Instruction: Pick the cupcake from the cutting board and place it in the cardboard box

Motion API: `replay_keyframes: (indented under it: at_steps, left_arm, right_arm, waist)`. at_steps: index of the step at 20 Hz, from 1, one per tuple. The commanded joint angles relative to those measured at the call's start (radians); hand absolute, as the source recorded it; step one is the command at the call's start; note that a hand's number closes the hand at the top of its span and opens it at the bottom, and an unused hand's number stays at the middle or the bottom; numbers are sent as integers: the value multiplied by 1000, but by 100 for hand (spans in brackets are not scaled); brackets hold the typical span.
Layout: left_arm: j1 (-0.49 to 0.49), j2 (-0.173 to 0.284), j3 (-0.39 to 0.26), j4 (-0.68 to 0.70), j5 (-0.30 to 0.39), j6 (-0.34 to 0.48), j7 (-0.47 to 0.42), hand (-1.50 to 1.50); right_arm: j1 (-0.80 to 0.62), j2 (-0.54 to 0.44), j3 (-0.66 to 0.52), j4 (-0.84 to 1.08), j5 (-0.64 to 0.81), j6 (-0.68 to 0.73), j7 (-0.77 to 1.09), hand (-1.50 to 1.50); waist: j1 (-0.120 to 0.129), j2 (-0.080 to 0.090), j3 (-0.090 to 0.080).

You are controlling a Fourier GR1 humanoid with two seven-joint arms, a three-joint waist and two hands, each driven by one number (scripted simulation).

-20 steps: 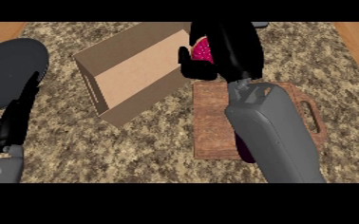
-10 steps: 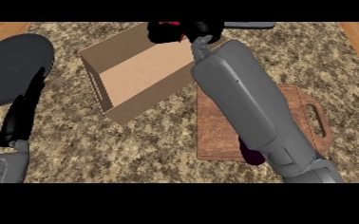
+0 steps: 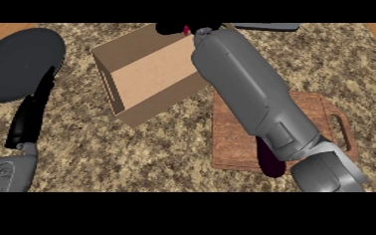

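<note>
Steep head view over counter (image 3: pixel 169 144)

The right forearm (image 3: pixel 257 97) stretches from the lower right across the cutting board (image 3: pixel 235 144) to the cardboard box (image 3: pixel 150 79) near the counter's far edge. The right hand (image 3: pixel 172 28) shows as black fingers above the box's far rim, with a sliver of pink, the cupcake (image 3: pixel 186 30), beside them. The left hand (image 3: pixel 29 114) rests at the left edge.
</note>
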Motion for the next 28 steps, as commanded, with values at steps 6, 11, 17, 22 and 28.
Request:
replay_keyframes:
  at_steps: [6, 11, 17, 22, 28]
  left_arm:
    - [-56, -17, -31, 0, -15, -9, 24, 0]
    - [-88, -33, -32, 16, -9, -7, 39, 0]
    - [-72, -36, -41, 0, -32, 12, 37, 0]
    - [-17, -34, -16, 23, -27, 29, -13, 0]
    - [-30, -4, 27, 16, 1, 5, 51, 0]
  right_arm:
    - [-55, 0, -53, 232, -147, -74, 17, -150]
    - [-60, 0, -63, 269, -200, -122, -89, -150]
    - [-50, 0, -69, 251, -239, -270, -238, -150]
    - [-33, 0, -181, 217, -318, -373, -371, -150]
    - [9, -6, -268, 175, -414, -344, -510, -150]
  waist:
    - [41, 16, 0]
    - [53, 19, 0]
    - [48, 13, 1]
    - [4, 6, 2]
    - [-53, -12, 3]
